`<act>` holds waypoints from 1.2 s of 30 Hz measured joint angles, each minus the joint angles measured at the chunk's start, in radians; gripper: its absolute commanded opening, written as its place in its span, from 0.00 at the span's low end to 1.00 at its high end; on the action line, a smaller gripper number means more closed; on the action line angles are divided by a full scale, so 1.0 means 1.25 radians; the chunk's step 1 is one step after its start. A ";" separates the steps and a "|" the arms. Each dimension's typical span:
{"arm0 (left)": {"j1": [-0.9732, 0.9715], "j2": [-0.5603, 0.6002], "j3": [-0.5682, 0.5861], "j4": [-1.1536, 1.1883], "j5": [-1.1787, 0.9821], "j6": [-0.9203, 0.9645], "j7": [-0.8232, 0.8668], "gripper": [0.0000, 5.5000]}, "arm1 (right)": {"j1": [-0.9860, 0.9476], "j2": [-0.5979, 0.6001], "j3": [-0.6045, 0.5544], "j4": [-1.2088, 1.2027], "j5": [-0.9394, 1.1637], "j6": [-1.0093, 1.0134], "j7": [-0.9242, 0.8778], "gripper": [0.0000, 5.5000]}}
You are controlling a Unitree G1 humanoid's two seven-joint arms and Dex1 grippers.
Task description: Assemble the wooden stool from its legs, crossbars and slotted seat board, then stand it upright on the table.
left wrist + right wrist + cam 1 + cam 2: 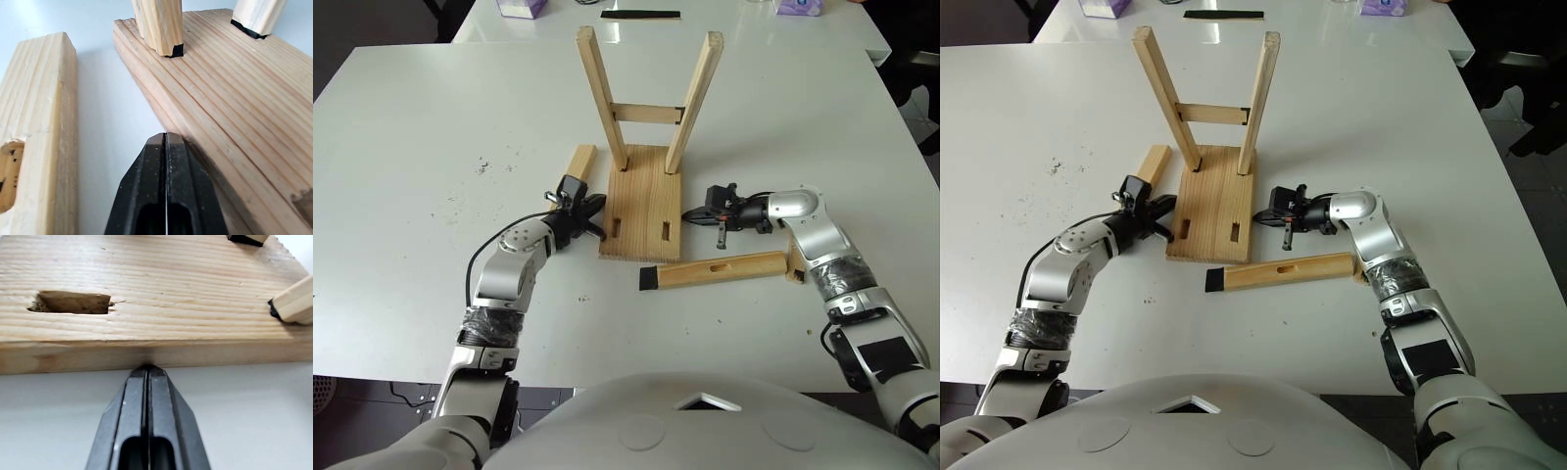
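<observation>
The slotted seat board (641, 201) lies flat on the white table (431, 147). Two legs joined by a crossbar (646, 111) stand in its far slots; the two near slots are empty. My left gripper (594, 217) is shut with nothing in it, its tip against the board's left edge (161, 112). My right gripper (691, 212) is shut too, tip touching the board's right edge (146, 355). A loose leg (720, 268) with a black end lies just in front of the board. Another loose wooden piece (578, 162) lies left of the board, also close by (39, 122).
A further wooden piece (796, 264) shows partly under my right forearm. Small dark crumbs (481, 166) dot the table to the left. A black strip (640, 15) and boxes (522, 8) sit on the far table.
</observation>
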 measured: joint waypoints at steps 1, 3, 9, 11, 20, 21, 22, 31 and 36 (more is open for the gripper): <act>0.007 -0.004 0.002 -0.011 -0.003 0.001 0.002 0.00 | 0.000 -0.008 -0.006 -0.015 0.003 0.002 0.001 0.00; 0.027 -0.010 0.028 -0.046 -0.016 0.004 0.015 0.00 | 0.001 -0.036 -0.033 -0.055 0.031 0.021 0.010 0.00; 0.097 0.014 0.127 -0.137 -0.028 0.019 0.055 0.00 | 0.074 -0.191 -0.139 -0.227 0.152 0.106 0.099 0.00; 0.135 0.018 0.155 -0.175 -0.034 0.024 0.071 0.00 | 0.131 -0.267 -0.174 -0.291 0.197 0.135 0.162 0.00; 0.262 -0.025 0.212 -0.283 -0.050 0.025 0.140 0.00 | 0.267 -0.461 -0.243 -0.457 0.321 0.180 0.347 0.00; 0.264 -0.034 0.209 -0.285 -0.050 0.023 0.144 0.00 | 0.288 -0.469 -0.238 -0.471 0.321 0.178 0.353 0.00; 0.264 -0.039 0.205 -0.285 -0.050 0.022 0.145 0.00 | 0.304 -0.469 -0.229 -0.477 0.315 0.171 0.354 0.00; 0.213 -0.039 0.176 -0.256 -0.050 0.021 0.135 0.00 | 0.400 -0.422 -0.107 -0.383 0.132 0.020 0.232 0.00; 0.202 -0.024 0.176 -0.230 -0.049 0.020 0.129 0.00 | 0.319 -0.369 -0.088 -0.294 0.084 -0.016 0.134 0.00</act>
